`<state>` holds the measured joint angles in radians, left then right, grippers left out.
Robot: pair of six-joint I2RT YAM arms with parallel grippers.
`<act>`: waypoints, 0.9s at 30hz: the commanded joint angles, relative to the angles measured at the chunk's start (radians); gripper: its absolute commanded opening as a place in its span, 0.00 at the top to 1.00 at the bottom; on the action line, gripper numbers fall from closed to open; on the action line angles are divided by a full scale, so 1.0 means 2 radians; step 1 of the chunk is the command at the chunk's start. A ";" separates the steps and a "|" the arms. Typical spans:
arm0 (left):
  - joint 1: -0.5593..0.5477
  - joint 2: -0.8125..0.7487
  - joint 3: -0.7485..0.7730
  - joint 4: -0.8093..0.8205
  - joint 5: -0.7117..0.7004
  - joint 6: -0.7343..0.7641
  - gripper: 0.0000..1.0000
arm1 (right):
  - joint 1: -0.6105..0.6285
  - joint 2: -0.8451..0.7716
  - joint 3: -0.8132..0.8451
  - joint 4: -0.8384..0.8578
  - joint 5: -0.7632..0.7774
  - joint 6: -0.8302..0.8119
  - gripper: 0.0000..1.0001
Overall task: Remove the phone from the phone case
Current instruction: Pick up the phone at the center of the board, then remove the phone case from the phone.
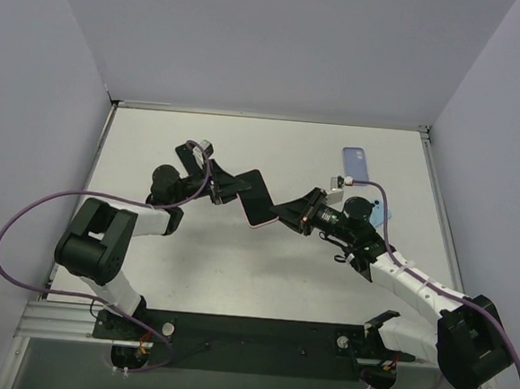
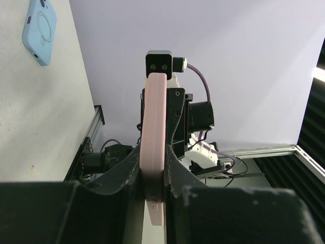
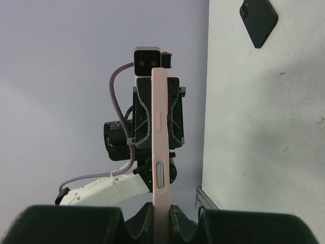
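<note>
The left gripper (image 2: pixel 154 170) is clamped on one end of the pink-edged phone (image 1: pixel 256 197), and the right gripper (image 3: pixel 161 212) pinches the opposite end. The phone is held in the air between them, over the middle of the table (image 1: pixel 236 274). A blue case (image 1: pixel 355 163) lies flat at the far right, well apart.

Top external: fixed high above and behind the arm bases, looking down on the whole flat white table (image 1: pixel 263 276). The near edge is at the bottom, the far edge at the top. It is the most distant view.
Left wrist: just behind the left gripper (image 2: pixel 152 175) and rolled sideways, so the table stands upright along the left. It faces the right gripper (image 2: pixel 161 109) at close range.
Right wrist: mirrored, with the table upright on the right, facing the left gripper.
Shared: a slim pink-cased phone (image 1: pixel 258 197) over the table's middle appears in all three views, edge-on in both wrist views.
</note>
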<state>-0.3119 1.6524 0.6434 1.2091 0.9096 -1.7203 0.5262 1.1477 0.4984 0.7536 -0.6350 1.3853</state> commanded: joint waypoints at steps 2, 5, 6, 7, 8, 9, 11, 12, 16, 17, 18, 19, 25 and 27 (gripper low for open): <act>0.003 -0.043 0.029 0.037 -0.014 -0.001 1.00 | 0.003 -0.040 -0.001 0.034 0.030 0.055 1.00; 0.005 -0.074 0.037 0.019 -0.033 0.015 1.00 | 0.003 -0.055 0.015 0.027 0.038 0.060 1.00; 0.005 -0.081 0.042 0.002 -0.035 0.026 1.00 | 0.003 -0.056 0.019 0.023 0.036 0.056 1.00; 0.005 -0.089 0.048 -0.044 -0.037 0.039 1.00 | 0.003 -0.056 0.025 0.013 0.034 0.046 1.00; 0.005 -0.104 0.059 -0.067 -0.036 0.066 1.00 | 0.005 -0.061 0.029 -0.006 0.032 0.039 0.99; 0.005 -0.109 0.066 -0.087 -0.037 0.076 1.00 | 0.005 -0.061 0.035 -0.016 0.032 0.034 0.93; 0.004 -0.119 0.073 -0.114 -0.034 0.088 1.00 | 0.005 -0.067 0.034 -0.030 0.036 0.028 0.83; 0.005 -0.119 0.075 -0.114 -0.034 0.086 1.00 | 0.005 -0.068 0.032 -0.029 0.034 0.028 0.81; 0.004 -0.127 0.074 -0.117 -0.038 0.082 1.00 | 0.006 -0.063 0.029 -0.012 0.025 0.033 0.78; 0.005 -0.129 0.074 -0.120 -0.039 0.085 1.00 | 0.006 -0.063 0.029 -0.006 0.023 0.033 0.78; 0.005 -0.131 0.073 -0.122 -0.038 0.086 1.00 | 0.007 -0.063 0.030 -0.007 0.022 0.032 0.77; 0.005 -0.133 0.073 -0.124 -0.039 0.086 1.00 | 0.008 -0.064 0.031 -0.009 0.022 0.031 0.76; 0.005 -0.131 0.073 -0.124 -0.042 0.084 1.00 | 0.015 -0.051 0.028 0.010 0.019 0.034 0.69; 0.004 -0.129 0.073 -0.118 -0.042 0.080 1.00 | 0.017 -0.046 0.028 0.014 0.021 0.034 0.69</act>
<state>-0.3096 1.4376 0.7414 0.9077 0.8516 -1.5501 0.5453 1.0374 0.5373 0.7155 -0.5896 1.4506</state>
